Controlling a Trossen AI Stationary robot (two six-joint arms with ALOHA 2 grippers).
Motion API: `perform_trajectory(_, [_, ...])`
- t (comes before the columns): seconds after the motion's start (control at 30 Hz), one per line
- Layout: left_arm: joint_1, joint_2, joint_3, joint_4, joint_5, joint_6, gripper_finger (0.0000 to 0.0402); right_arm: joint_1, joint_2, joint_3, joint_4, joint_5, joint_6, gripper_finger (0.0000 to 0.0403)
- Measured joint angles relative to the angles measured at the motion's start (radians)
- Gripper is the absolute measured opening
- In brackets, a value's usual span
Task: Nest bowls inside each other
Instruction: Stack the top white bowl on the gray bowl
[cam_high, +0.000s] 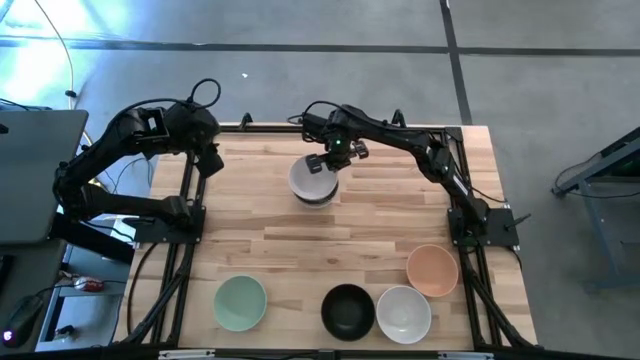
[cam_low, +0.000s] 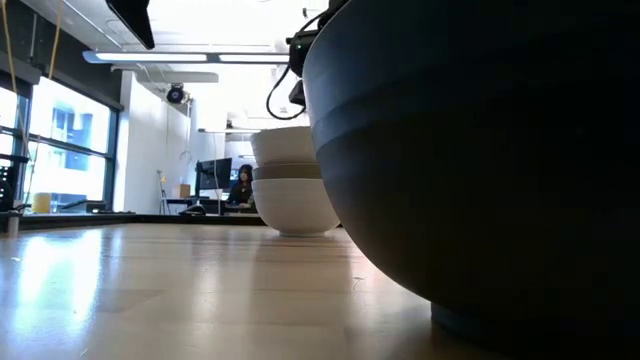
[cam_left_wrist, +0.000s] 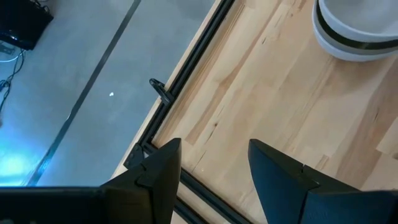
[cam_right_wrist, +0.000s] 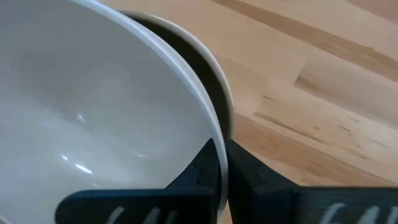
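Observation:
A stack of bowls (cam_high: 312, 182) stands on the table's far middle. It has a white bowl (cam_low: 287, 146) on top, a grey-olive bowl (cam_low: 287, 172) under it and a white bowl (cam_low: 297, 207) at the bottom. My right gripper (cam_high: 335, 160) is above the stack, shut on the top bowl's rim. Along the near edge rest a mint bowl (cam_high: 240, 303), a black bowl (cam_high: 348, 311), a white bowl (cam_high: 404, 314) and a peach bowl (cam_high: 432, 270), each on its base. My left gripper (cam_left_wrist: 214, 168) hangs open over the table's far left corner, holding nothing. My right gripper pinches the top white bowl's rim (cam_right_wrist: 210, 127) on the side toward the table's right, with one finger inside the bowl and one outside. The fingers come from above, pointing down. The bowl stays upright inside the grey-olive bowl (cam_right_wrist: 217, 81); I cannot tell whether it rests fully.
Black frame rails (cam_left_wrist: 186, 74) run along the table's left and far edges. Bare wood lies between the stack and the near row of bowls. In the low view the black bowl (cam_low: 480, 150) fills the foreground, and a person sits far off in the room.

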Motion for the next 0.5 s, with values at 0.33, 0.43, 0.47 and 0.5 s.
perform_trajectory(0.33, [0.000, 0.000, 0.000, 0.001, 0.008, 0.000, 0.0177, 0.001, 0.044, 0.000, 0.004, -0.009, -0.031, 0.0000])
perform_trajectory(0.43, [0.000, 0.000, 0.000, 0.001, 0.015, 0.000, 0.0177, 0.001, 0.056, 0.000, 0.010, -0.013, -0.041, 0.0000])
perform_trajectory(0.47, [0.000, 0.000, 0.000, 0.001, 0.015, 0.000, 0.0177, 0.001, 0.059, 0.000, 0.004, -0.013, -0.045, 0.0000])
perform_trajectory(0.5, [0.000, 0.000, 0.000, 0.001, 0.016, 0.000, 0.0177, 0.002, 0.062, 0.000, 0.002, -0.013, -0.049, 0.0000])
